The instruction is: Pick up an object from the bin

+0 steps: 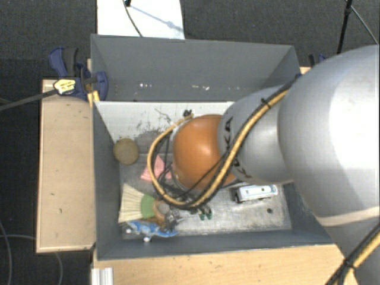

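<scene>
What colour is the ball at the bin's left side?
The ball is dull tan; the camera view shows it.

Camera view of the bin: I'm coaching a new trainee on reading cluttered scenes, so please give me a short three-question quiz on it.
1. True or false: the dull tan round ball lies by the left wall of the grey metal bin, apart from the arm's rounded orange cover.
2. Multiple choice: the small white toy vehicle lies A) to the view's right of the orange cover, B) left of the ball, C) outside the bin.
3. One word: what colour is the flat thing just below the cream fan-shaped brush in the view, near the bin's front wall?
Key: 1 true; 2 A; 3 blue.
</scene>
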Robot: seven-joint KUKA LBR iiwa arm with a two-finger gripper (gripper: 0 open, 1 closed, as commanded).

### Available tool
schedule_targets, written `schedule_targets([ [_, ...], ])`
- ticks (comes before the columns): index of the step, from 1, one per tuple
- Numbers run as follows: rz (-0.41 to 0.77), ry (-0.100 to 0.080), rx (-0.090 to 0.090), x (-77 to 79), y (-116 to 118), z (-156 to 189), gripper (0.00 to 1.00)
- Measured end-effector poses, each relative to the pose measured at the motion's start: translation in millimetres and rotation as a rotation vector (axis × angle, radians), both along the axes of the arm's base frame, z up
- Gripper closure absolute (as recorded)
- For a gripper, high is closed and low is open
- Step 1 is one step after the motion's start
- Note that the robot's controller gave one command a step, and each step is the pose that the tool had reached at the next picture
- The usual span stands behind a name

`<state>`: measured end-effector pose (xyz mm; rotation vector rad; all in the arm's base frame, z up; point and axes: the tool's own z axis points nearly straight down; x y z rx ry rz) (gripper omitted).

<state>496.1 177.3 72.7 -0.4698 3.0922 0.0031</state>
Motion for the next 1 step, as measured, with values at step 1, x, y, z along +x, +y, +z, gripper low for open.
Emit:
schedule_targets([
  [1,-0.002,0.011,-0.003,1.9,9.8,132.5,1.00],
])
